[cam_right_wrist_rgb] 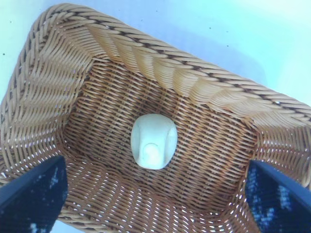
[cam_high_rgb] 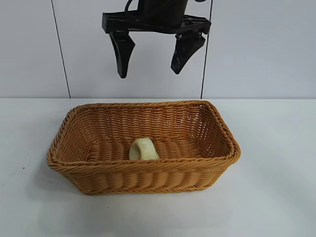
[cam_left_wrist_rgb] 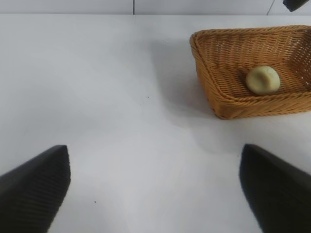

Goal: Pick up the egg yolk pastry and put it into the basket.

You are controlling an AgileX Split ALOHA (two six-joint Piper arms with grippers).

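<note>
The egg yolk pastry is a small pale cream-yellow bun lying in the middle of the floor of the golden-brown wicker basket. High above the basket hangs my right gripper, open and holding nothing. In the right wrist view the pastry lies free in the basket between the spread black fingers. My left gripper is open over bare table, well to one side of the basket and the pastry.
The basket stands in the middle of a white table, with a white panelled wall behind it. In the left wrist view, one tip of the right gripper shows above the basket.
</note>
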